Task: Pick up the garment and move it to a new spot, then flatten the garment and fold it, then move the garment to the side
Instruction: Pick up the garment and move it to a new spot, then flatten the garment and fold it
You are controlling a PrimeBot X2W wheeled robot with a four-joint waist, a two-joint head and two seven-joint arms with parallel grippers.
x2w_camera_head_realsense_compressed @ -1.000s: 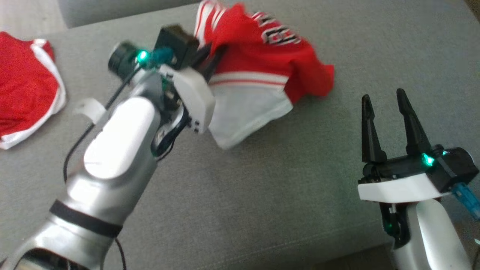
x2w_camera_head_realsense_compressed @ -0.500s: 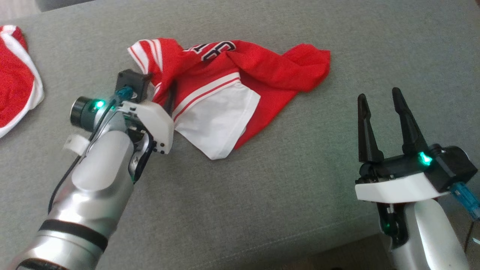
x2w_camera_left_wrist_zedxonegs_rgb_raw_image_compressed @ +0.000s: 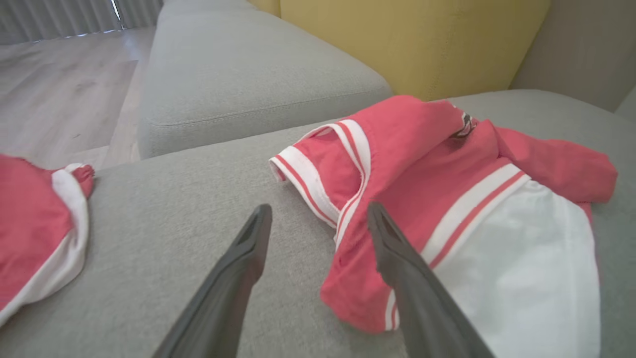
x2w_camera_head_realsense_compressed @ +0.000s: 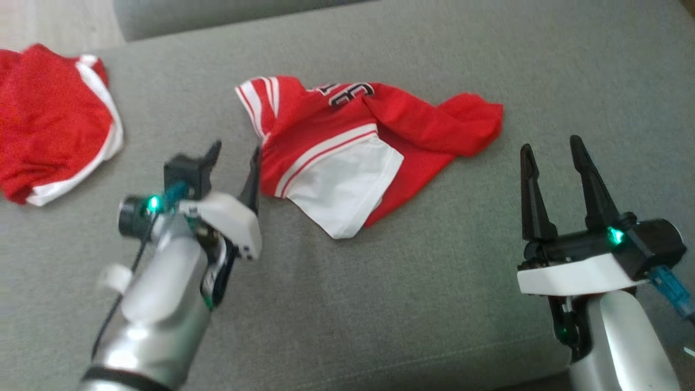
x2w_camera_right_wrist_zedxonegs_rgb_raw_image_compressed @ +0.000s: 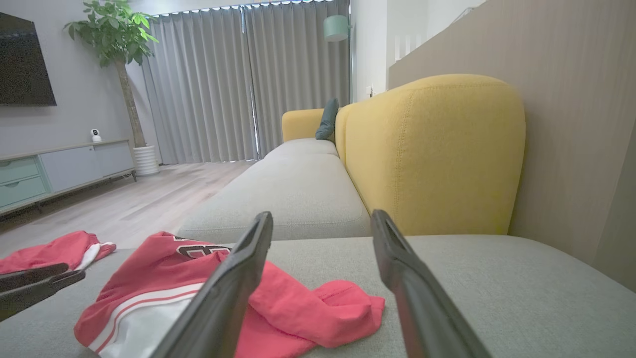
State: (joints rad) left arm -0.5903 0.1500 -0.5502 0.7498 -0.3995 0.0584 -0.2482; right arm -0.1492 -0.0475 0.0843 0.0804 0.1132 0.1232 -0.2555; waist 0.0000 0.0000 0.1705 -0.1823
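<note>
Garment [x2w_camera_head_realsense_compressed: 347, 136] lies crumpled on sofa [x2w_camera_head_realsense_compressed: 412, 304] beside parted left fingers [x2w_camera_head_realsense_compressed: 252, 178].

A home living room: a long grey fabric sofa [x2w_camera_right_wrist_zedxonegs_rgb_raw_image_compressed: 298, 189] with yellow padded backrests [x2w_camera_right_wrist_zedxonegs_rgb_raw_image_compressed: 437, 149], floor-length grey curtains [x2w_camera_right_wrist_zedxonegs_rgb_raw_image_compressed: 238, 84], a leafy potted tree [x2w_camera_right_wrist_zedxonegs_rgb_raw_image_compressed: 119, 40], a dark wall-mounted television [x2w_camera_right_wrist_zedxonegs_rgb_raw_image_compressed: 25, 64] and a pale wooden floor [x2w_camera_right_wrist_zedxonegs_rgb_raw_image_compressed: 149, 199].

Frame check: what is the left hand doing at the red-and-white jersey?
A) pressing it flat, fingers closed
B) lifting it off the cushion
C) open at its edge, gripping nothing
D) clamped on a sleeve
C: the left hand has its fingers wide apart beside the jersey, which lies crumpled on the grey cushion.
</note>
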